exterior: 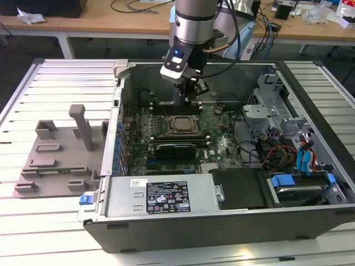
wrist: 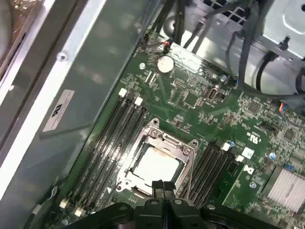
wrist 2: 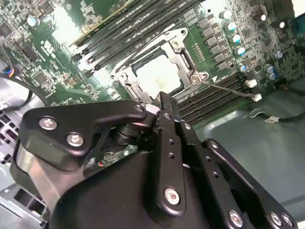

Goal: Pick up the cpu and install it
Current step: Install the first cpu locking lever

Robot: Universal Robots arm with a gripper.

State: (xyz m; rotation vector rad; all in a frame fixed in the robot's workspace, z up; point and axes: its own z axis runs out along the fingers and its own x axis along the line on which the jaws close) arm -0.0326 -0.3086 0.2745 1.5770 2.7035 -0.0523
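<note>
Room: workshop vibe, wooden desks with cable clutter along the back. Up front there's a white slatted table with a tower PC case lying on its side, panel off.
Off to the side: a grey moulded fixture sits on the table toward the exterior view's left, well apart from the arm.
Gripper: the gripper hangs inside the case over the motherboard, near the socket and above the memory slots. In the first wrist view the fingertips are pressed together with nothing between them, so closed and empty.
CPU: the cpu lies flat in the socket, pale metal top up, with the steel retention frame around it. It looks square to the frame in both wrist views, and I can't spot a corner riding up.
Lever: a thin wire lever runs out from a socket corner alongside the slots. Can't tell if it's hooked down.
Where it's at: my read is the chip is placed and this is the seating/securing part.
Doing it well: imo any push should go straight down and slow, on the frame or lever rather than on one edge of the chip. Closed tips make a narrow contact point, so keep it centred and stay off the slot latches and the capacitors.
</note>
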